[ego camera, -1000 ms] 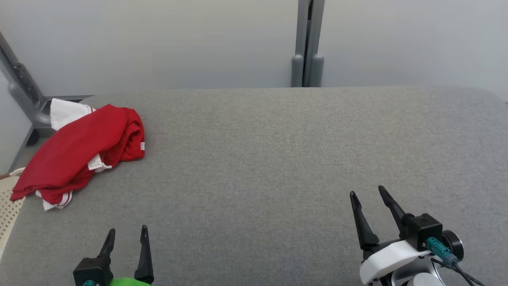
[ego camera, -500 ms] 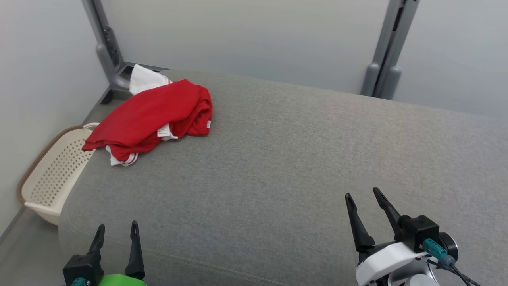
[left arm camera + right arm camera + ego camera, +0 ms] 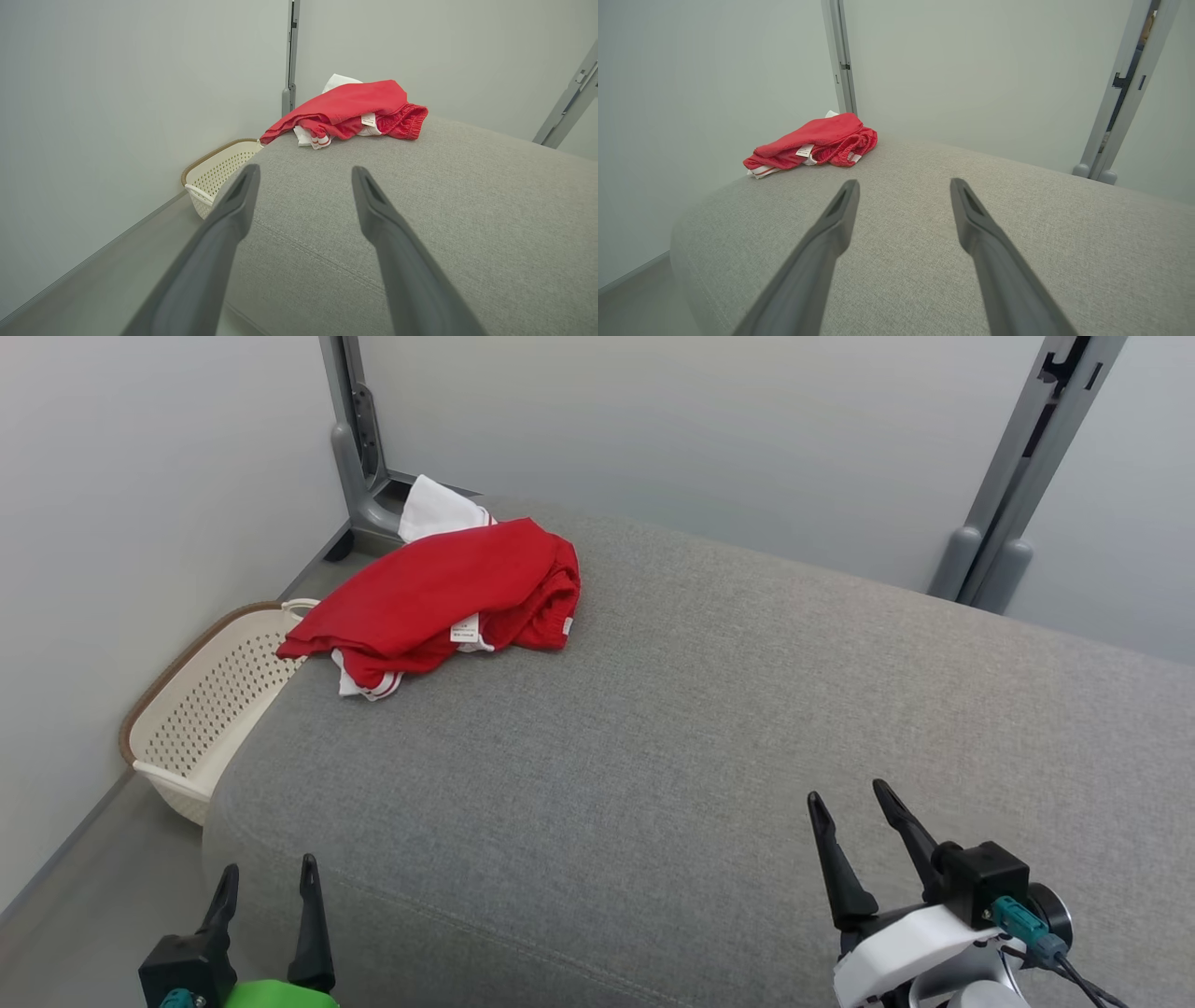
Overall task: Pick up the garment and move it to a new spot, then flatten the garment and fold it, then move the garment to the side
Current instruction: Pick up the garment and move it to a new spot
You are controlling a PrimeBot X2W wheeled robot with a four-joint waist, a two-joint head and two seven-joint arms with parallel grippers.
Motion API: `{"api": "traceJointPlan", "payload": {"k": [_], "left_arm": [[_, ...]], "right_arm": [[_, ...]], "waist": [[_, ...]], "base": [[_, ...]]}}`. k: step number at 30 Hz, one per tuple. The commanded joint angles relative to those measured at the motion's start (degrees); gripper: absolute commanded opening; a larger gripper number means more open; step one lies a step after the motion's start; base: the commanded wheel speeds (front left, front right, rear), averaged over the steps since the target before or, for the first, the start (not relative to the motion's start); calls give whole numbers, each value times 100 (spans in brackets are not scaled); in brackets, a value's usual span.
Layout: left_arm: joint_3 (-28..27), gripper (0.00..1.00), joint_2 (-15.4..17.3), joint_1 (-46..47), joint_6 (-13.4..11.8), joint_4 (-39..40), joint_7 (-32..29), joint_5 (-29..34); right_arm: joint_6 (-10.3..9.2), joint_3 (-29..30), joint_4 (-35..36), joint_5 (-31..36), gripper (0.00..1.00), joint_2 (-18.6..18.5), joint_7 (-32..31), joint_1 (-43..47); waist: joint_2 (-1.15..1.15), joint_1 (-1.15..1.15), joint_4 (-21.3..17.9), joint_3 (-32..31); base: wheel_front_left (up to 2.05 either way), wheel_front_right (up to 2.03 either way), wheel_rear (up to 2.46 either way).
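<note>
On the floor against a pale wall stands a large grey fabric-covered cushion (image 3: 709,728) with rounded edges, the landmark for everything below. Beside the cushion's left end sits a cream perforated plastic basket with a brown rim (image 3: 201,709). The cushion's edge hides part of its interior, so its contents cannot be told.

At the cushion's far left corner lies the task's thing, a crumpled red garment with white panels (image 3: 439,593), resting in a low heap. Its long axis runs slantwise to the cushion's edges. One end reaches the cushion's left edge, just above the basket's rim. The other end, a gathered red waistband (image 3: 551,602), points toward the cushion's middle. A white fabric panel (image 3: 434,511) sticks out at the cushion's far corner. A small white label (image 3: 464,631) shows on the garment's side facing the cushion's near edge.

At the cushion's near left corner hangs the left gripper (image 3: 268,866), its two dark fingers spread apart with nothing between them. Above the cushion's near edge, right of the middle, hangs the right gripper (image 3: 847,792), jaws likewise apart and holding nothing. Both grippers are well apart from the garment, fingers pointing toward the cushion's far side.
</note>
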State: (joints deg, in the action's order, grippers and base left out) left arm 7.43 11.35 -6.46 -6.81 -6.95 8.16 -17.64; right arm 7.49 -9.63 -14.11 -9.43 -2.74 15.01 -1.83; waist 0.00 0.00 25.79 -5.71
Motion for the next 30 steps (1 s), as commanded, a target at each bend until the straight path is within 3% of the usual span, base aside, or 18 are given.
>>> {"api": "traceJointPlan", "payload": {"k": [1, 9, 13, 21, 30], "left_arm": [[6, 100, 37, 5, 22, 28, -9, -28], [48, 100, 218, 215, 75, 167, -281, -17], [83, 100, 456, 548, 170, 308, -661, 53], [76, 100, 1123, 2082, 789, 148, -1664, -139], [40, 100, 1764, 4074, 1295, -1144, -2642, -584]], "right_arm": [[0, 35, 7, -13, 100, -26, 29, 40], [0, 139, 108, 18, 100, -26, 27, 145], [0, 202, 142, 67, 100, -25, 27, 144], [0, 221, 285, 180, 100, -26, 27, 32], [-1, 75, 642, 468, 100, -27, -139, -440]], "waist": [[0, 0, -21, -20], [0, 0, -357, 33], [0, 0, -526, 106], [0, 0, -848, 376], [0, 0, -1645, 1303]], "base": [[0, 0, 0], [0, 0, 0], [0, 0, 0], [0, 0, 0], [0, 0, 0]]}}
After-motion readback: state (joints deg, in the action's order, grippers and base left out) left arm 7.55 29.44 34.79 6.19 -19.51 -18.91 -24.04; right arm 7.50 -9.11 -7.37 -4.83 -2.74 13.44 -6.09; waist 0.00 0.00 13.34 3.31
